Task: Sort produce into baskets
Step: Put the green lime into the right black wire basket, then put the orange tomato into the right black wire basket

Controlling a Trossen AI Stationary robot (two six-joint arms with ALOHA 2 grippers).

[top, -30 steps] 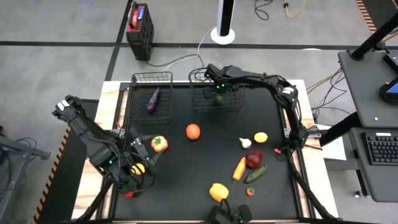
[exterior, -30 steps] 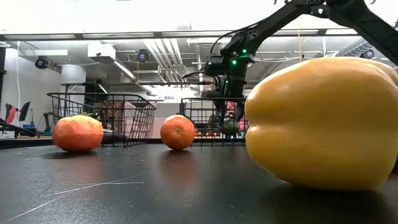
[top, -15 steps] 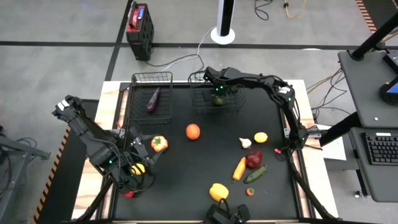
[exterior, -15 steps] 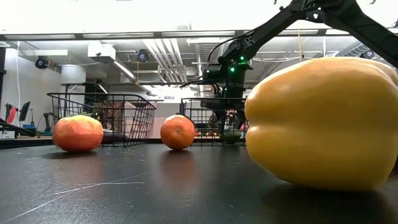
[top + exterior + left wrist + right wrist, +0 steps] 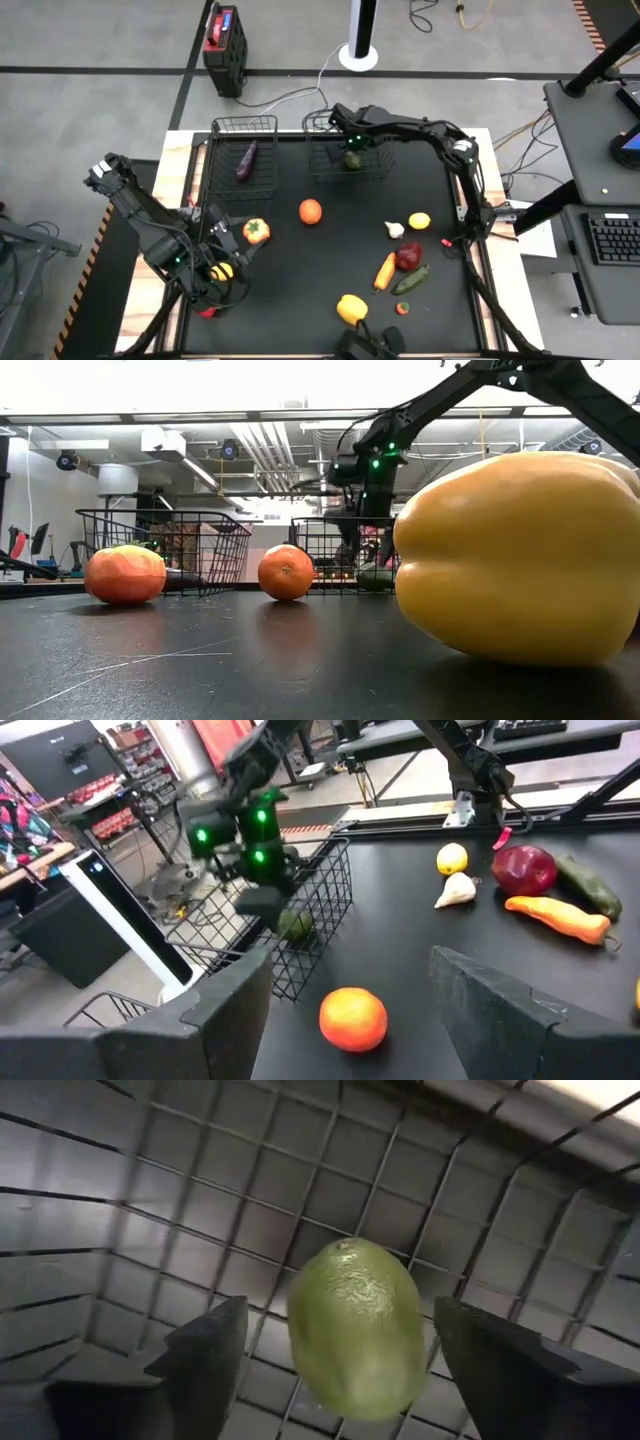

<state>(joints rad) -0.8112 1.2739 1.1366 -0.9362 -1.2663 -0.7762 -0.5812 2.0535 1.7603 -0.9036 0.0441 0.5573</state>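
Right gripper [image 5: 350, 138] is hovering with fingers spread over the wider black wire-mesh basket [image 5: 322, 165], where a smooth green avocado-like toy [image 5: 355, 1327] is lying. Likely light, rigid, slippery; grasp across its middle.

Avocado [image 5: 352, 160] in right basket [image 5: 322, 168], eggplant [image 5: 245, 160] in left basket [image 5: 225, 172].

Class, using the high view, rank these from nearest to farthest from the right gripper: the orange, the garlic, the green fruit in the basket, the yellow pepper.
1. Green fruit, in the wider basket, just below the right gripper.
2. Orange, mid-table.
3. Garlic, toward the right side.
4. Yellow pepper, at the near edge.
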